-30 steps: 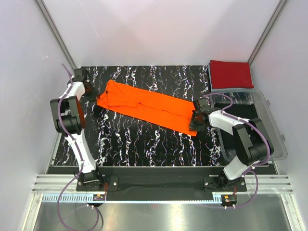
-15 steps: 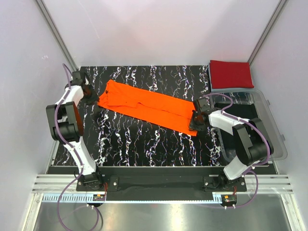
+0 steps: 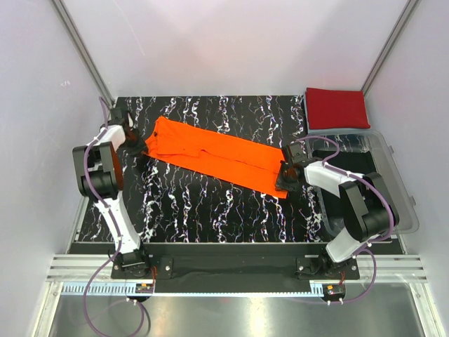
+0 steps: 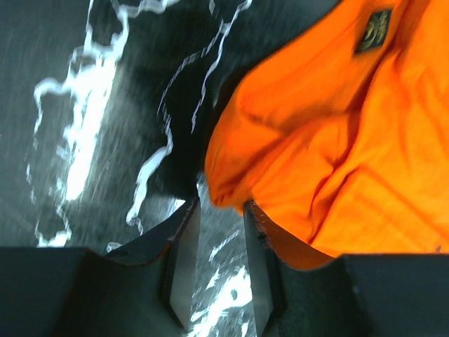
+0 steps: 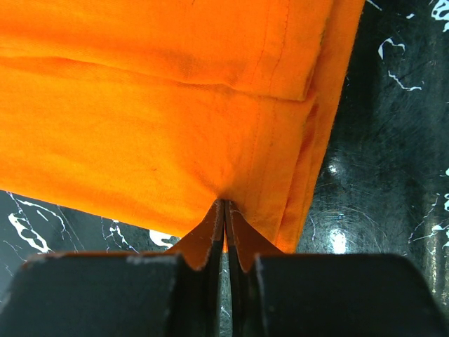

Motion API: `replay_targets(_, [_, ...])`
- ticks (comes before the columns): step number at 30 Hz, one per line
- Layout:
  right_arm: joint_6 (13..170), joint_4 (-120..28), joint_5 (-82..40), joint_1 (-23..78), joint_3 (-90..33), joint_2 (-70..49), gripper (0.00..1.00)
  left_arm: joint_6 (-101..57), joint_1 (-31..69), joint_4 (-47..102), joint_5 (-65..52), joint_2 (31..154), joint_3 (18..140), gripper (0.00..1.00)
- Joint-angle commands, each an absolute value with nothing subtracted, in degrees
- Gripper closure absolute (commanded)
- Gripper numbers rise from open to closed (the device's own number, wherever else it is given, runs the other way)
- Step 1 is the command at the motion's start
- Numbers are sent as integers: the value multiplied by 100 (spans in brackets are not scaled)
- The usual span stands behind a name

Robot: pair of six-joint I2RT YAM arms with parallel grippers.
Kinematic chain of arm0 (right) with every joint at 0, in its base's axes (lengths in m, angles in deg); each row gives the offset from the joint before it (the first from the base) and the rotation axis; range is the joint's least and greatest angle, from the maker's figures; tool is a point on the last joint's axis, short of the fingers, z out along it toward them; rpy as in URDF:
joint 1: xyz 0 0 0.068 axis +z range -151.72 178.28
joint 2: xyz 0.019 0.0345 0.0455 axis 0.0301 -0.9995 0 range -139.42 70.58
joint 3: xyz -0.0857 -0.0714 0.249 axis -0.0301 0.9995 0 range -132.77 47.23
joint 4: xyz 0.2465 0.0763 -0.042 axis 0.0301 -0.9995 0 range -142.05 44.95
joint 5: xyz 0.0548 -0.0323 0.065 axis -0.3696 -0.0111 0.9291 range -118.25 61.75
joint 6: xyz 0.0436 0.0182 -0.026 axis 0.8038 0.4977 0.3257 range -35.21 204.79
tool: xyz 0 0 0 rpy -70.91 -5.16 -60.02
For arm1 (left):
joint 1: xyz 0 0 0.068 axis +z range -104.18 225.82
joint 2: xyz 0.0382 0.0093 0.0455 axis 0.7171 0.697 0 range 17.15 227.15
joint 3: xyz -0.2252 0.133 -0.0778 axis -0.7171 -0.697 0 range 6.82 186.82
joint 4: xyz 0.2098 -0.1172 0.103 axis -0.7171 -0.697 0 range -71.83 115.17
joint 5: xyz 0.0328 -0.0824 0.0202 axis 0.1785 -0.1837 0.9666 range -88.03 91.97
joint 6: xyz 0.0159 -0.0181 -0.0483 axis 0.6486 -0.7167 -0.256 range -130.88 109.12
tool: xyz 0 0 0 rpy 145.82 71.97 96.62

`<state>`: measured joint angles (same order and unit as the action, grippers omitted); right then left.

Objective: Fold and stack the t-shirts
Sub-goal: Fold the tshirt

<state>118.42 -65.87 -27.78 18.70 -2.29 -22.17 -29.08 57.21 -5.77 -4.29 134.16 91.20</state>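
One orange t-shirt (image 3: pixel 210 156) lies as a long diagonal strip across the marbled desk (image 3: pixel 210 210); the red t-shirt (image 3: pixel 335 108) sits folded at the far right corner. The right hand (image 5: pixel 224 210) pinches the orange hem, while the left hand (image 4: pixel 219 208) stands narrowly parted and empty at the collar end.

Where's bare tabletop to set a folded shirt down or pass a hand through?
Two patches: the near strip of table between the orange shirt and the front edge, and the far strip behind it, left of the red shirt. Crowded on the right: clear bin, right gripper pinching the orange hem.
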Motion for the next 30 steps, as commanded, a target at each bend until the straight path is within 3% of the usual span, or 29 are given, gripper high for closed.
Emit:
replay_targets(1, [11819, -6562, -3009, 1911, -190, -2180, 92, -2872, 5733, -401, -647, 13597, 9707, 67])
replay_targets(3, [11819, -6588, -3010, 1911, -199, -2153, 92, -2916, 5750, -488, -585, 13711, 9892, 71])
replay_targets(19, [11704, -6667, -3159, 1902, -225, -2399, 92, -2899, 5891, -787, -646, 14133, 10824, 74])
replay_targets(30, [11652, -6676, -3080, 1902, -322, -2496, 92, -2732, 5891, -761, -875, 13528, 10307, 75])
